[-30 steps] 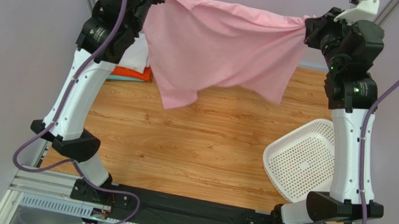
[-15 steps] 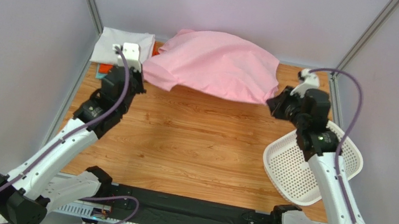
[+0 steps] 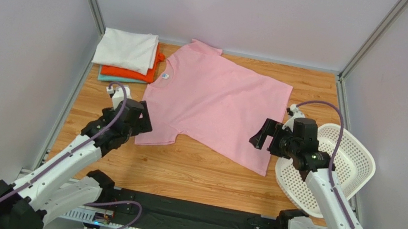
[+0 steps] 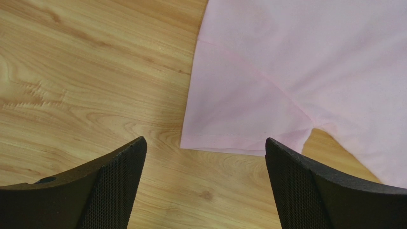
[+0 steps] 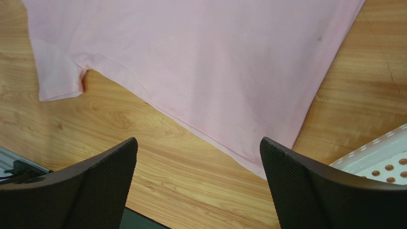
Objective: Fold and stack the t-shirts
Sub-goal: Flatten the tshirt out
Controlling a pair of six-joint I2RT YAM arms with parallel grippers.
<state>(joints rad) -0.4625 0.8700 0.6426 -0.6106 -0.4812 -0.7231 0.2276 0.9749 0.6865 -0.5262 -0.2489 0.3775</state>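
Pink t-shirt (image 3: 215,101) lies flat on the table (image 3: 178,167). Left gripper (image 4: 204,141) and right gripper (image 5: 198,140) are wide open beside it, holding nothing.

Teal t-shirt (image 3: 110,78) mostly hidden under orange t-shirt (image 3: 131,75) — neck label (image 3: 165,75) unreadably small.

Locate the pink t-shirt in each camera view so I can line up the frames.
Top external: pink t-shirt lies flat mid-table, between the folded stack and the basket.
Left wrist: fills the upper right.
Right wrist: covers the top.
Shared landmark: its near sleeve, at the shirt's lower left from above, centre in left wrist, far left in right wrist.
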